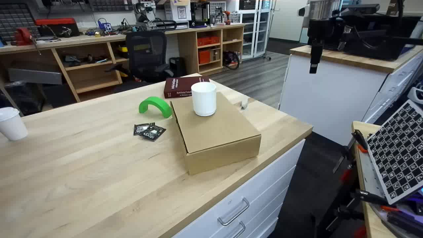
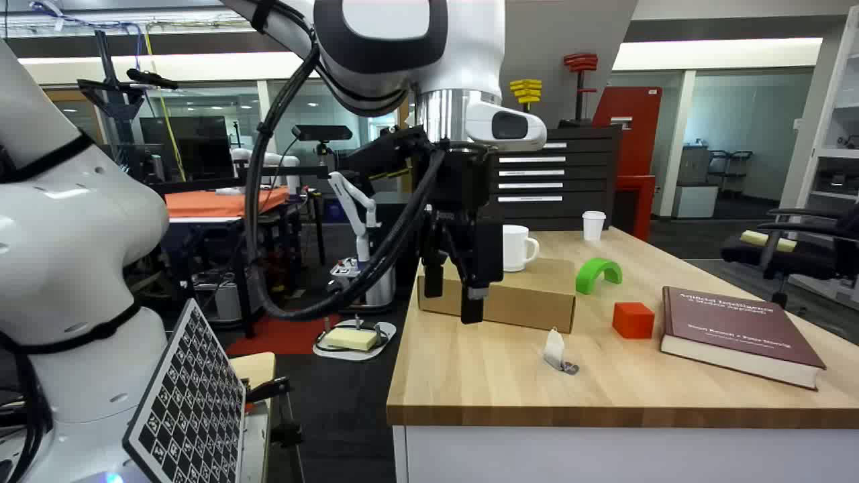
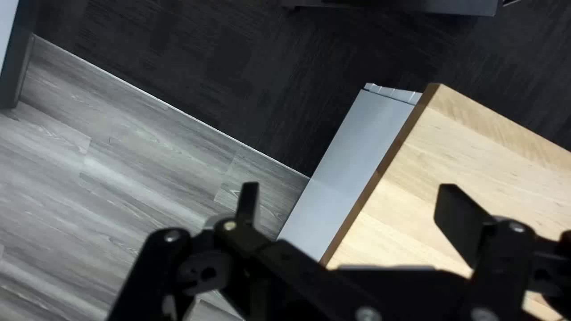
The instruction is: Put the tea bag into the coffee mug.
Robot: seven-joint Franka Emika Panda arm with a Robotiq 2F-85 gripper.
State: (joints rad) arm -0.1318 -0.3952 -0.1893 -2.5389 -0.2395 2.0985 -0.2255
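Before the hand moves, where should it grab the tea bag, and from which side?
I'd pinch the tea bag by its white tip, coming down from above. In an exterior view the tip points up off the table, while the grey bit at its foot lies low. The tip seems thin, so the open hand should probably close gently on its two sides.

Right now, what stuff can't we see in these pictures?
Bottom inside the coffee mug: hidden by its wall in both exterior views.
Inside the cardboard box: hidden by its closed top in both exterior views.
Small print on the dark packets: too tiny in an exterior view.
Tea bag details: too small in both exterior views.
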